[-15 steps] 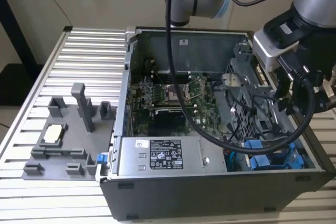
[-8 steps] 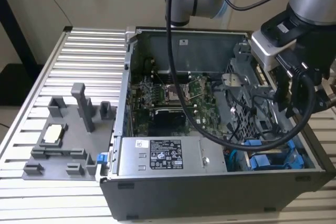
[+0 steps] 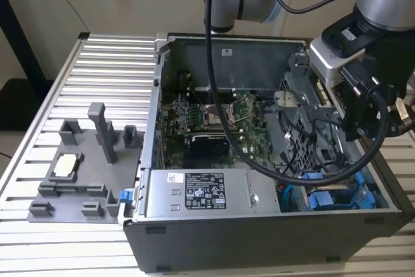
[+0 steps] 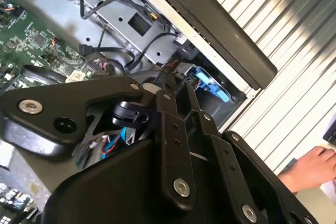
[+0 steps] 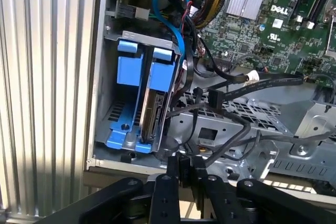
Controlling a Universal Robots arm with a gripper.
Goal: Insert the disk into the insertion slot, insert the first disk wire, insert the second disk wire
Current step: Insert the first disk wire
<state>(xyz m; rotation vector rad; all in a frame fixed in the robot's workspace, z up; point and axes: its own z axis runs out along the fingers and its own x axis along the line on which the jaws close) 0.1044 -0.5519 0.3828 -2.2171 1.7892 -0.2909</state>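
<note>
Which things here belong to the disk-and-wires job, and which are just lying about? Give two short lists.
Job in hand:
disk in its blue carrier, standing in the slot
black wires beside it
gripper, close to those wires

Lying about:
grey fixture on the table
power supply
motherboard
a person's hand

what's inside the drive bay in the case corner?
In the grey metal drive bay, two bright blue plastic carrier frames stand side by side; one holds the silver metal disk, seen edge-on. Its faces are covered by the frame.
</note>
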